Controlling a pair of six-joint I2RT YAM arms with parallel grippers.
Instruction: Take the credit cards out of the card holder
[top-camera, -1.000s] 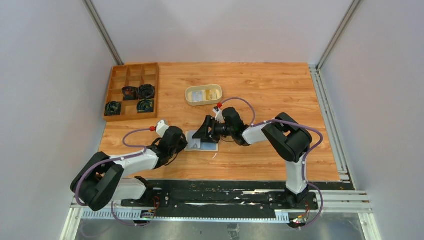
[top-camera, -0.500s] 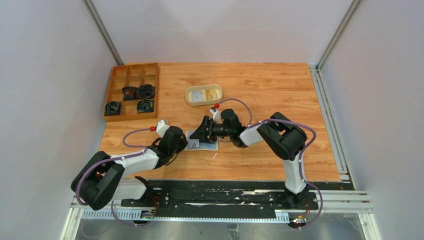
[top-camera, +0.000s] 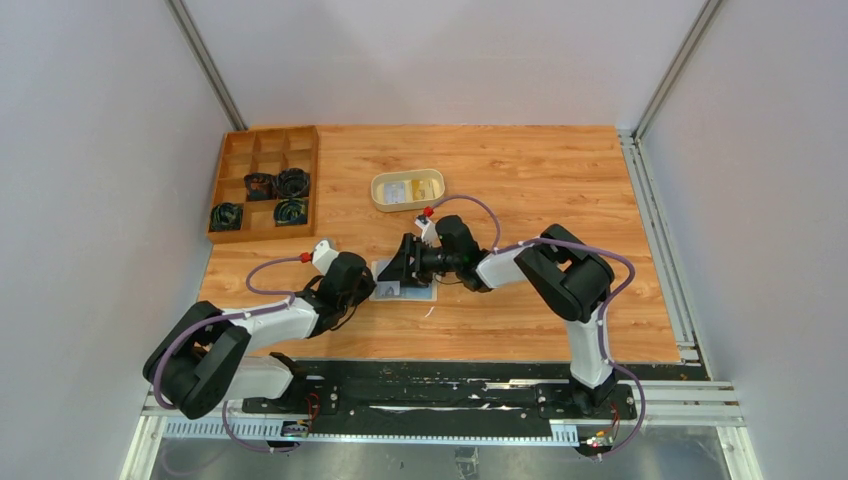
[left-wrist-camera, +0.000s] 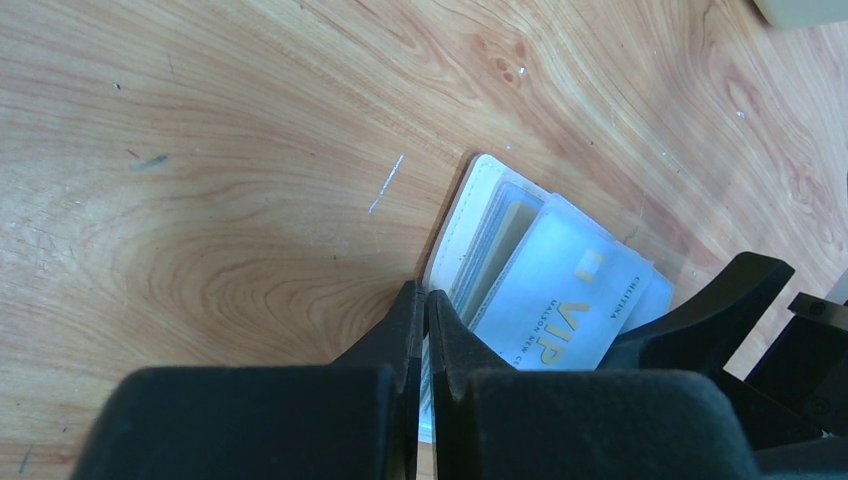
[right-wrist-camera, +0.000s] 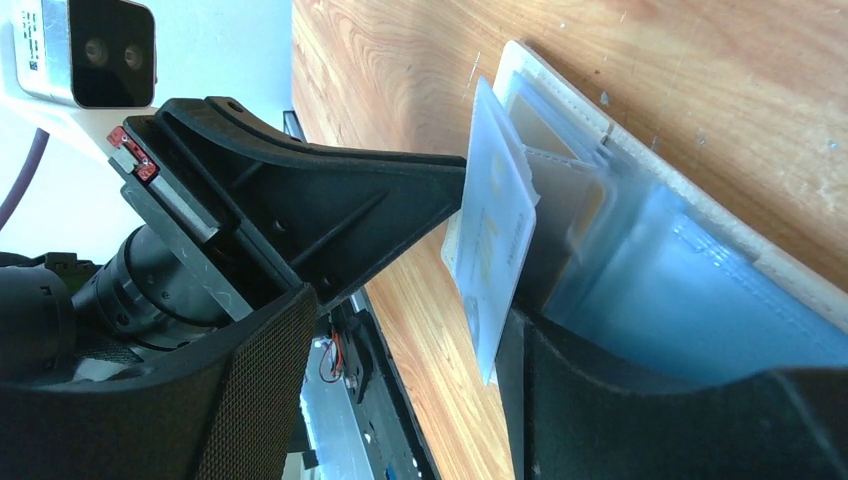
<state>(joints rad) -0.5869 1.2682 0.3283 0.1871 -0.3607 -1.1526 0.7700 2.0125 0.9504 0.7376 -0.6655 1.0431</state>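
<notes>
We read gold "VIP" on pale card (left-wrist-camera: 560, 300) in card holder (left-wrist-camera: 468, 205). Smaller line beside it begins "MAISON", rest unclear. Short word at card's edge too small for us.

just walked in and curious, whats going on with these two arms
Both arms are working on an open card holder mid-table. The left claw, shut, rests at one edge of it. The right claw stands open around a whitish VIP card sticking out of a pocket, not yet pinched. What look like cards lie in the oval tray farther back.
</notes>
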